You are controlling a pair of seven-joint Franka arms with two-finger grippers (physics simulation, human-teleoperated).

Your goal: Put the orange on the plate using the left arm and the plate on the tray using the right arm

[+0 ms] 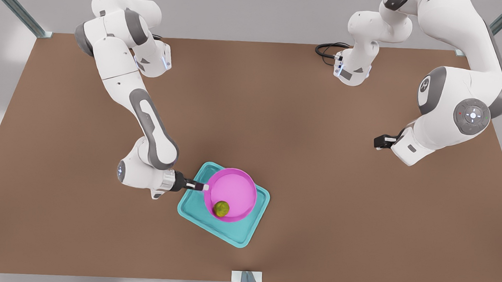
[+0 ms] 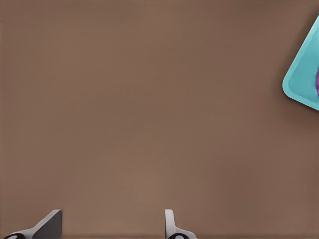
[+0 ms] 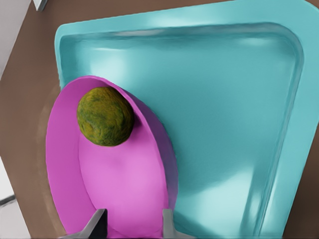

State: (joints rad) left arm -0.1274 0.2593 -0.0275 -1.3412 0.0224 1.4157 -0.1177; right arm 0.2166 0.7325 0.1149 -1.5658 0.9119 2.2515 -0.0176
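Orange (image 1: 221, 208) in plate (image 1: 230, 194), over tray (image 1: 241, 235).

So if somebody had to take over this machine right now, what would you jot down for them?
Right gripper: jaws shut on the rim of the pink plate, holding it over the teal tray.
Left gripper: open, nothing in it, waiting over bare table at the front view's right.
Orange: already in the plate, near the rim farthest from the right gripper.
Done: orange on plate; plate brought over the tray.
Left: whether the plate rests flat on the tray I cannot tell; it looks tilted in the right wrist view. Settle it, release, back away.
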